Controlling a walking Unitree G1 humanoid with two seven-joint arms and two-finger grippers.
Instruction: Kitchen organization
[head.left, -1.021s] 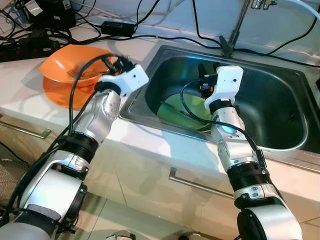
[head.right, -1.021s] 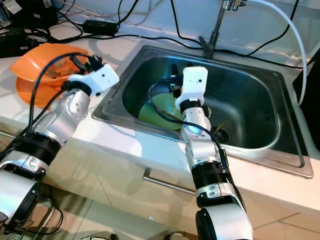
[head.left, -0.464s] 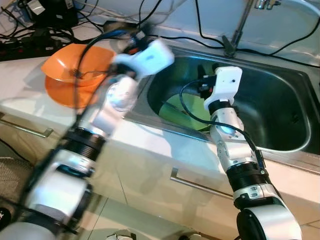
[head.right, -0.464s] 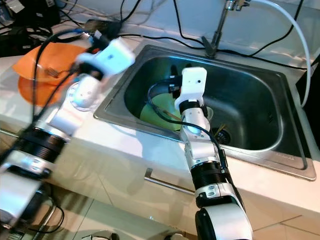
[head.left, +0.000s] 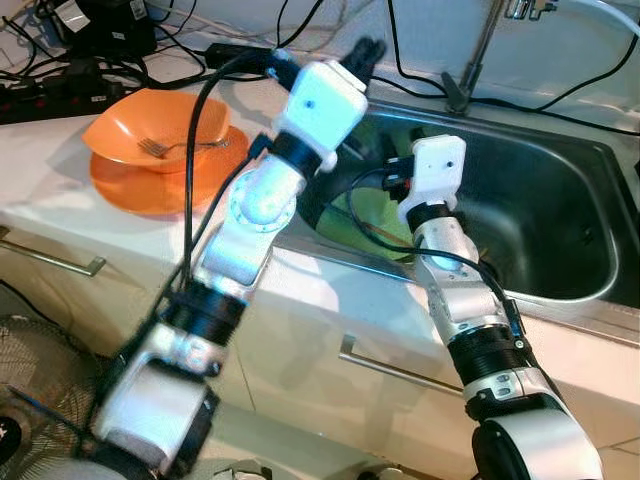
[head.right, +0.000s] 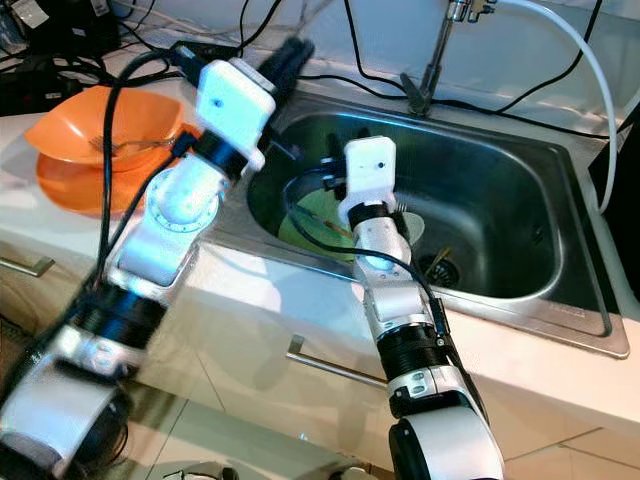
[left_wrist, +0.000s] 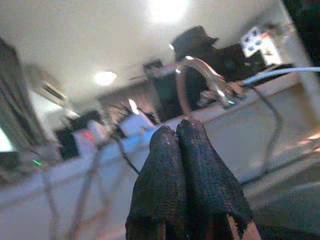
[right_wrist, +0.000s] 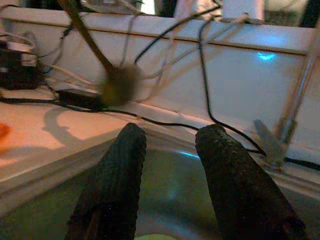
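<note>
Round light-green plate (head.left: 362, 215) lying low in the stainless-steel sink basin (head.left: 560, 215), left part, partly hidden behind right arm. Right gripper (right_wrist: 172, 165) above basin near plate, fingers spread, nothing between them. Left gripper (left_wrist: 179, 145) raised over far-left corner of sink, fingers pressed together, empty, pointing toward chrome tap (left_wrist: 197, 80). Blurred dark round lump on a thin stalk (right_wrist: 120, 82) showing in right wrist view above far counter; cannot tell what. Left of sink on white countertop (head.left: 60, 185): orange plastic bowl (head.left: 165, 130) stacked on round orange plate (head.left: 130, 190), metal fork (head.left: 165, 148) resting in bowl. Black cables (head.left: 100, 60) along far edge of counter. Drain (head.right: 437, 266) to right of right arm.
</note>
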